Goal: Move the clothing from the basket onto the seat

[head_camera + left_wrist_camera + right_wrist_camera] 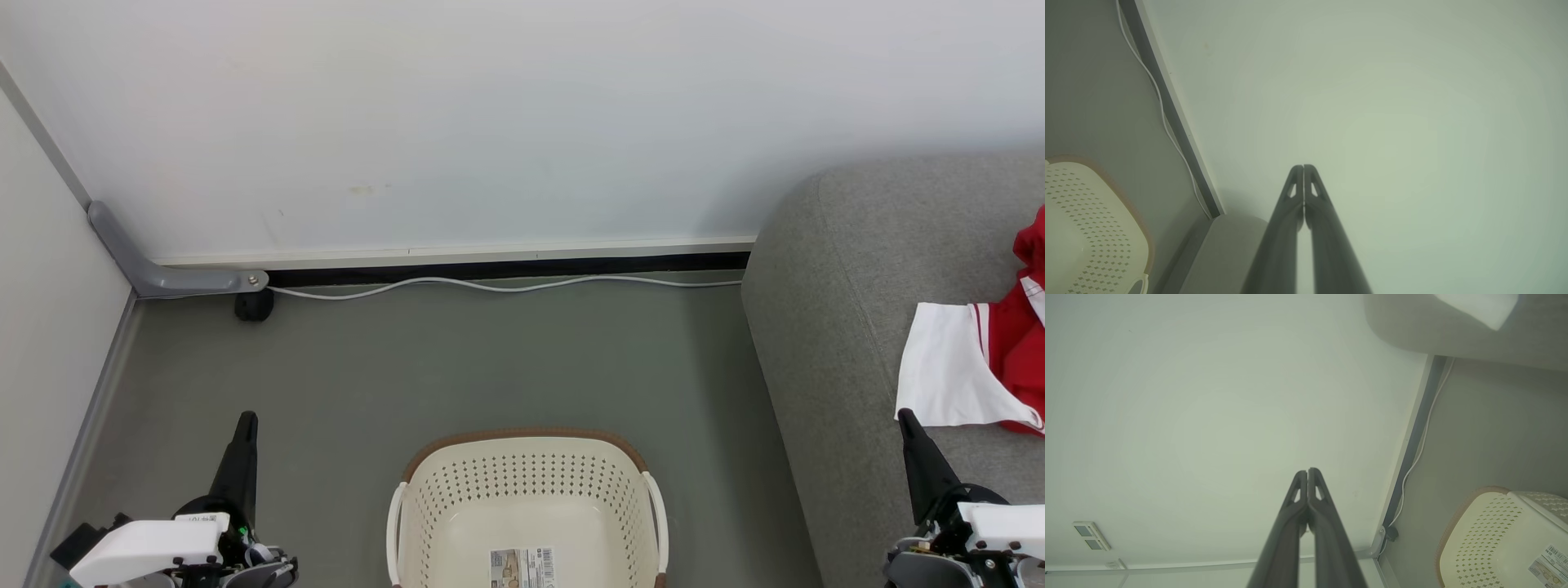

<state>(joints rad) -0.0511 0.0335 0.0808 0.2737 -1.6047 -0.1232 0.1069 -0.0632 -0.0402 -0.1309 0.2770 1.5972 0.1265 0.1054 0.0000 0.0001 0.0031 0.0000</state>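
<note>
On seat (824, 327), far right of head view: clothing (980, 359), red-white heap, just ahead of right jaws' tips. Left jaws well away, beyond basket (522, 478). Basket shows no garment. Both pairs pressed together, nothing held.

Middle: bare floor (424, 359) runs from the basket (526, 435) to the wall (490, 122).
By the wall: a white cable (506, 286) lies along its foot.
Right side: the big seat (824, 269) stands near the basket, with clothing (971, 363) on top.
Basket top: wide open.
</note>
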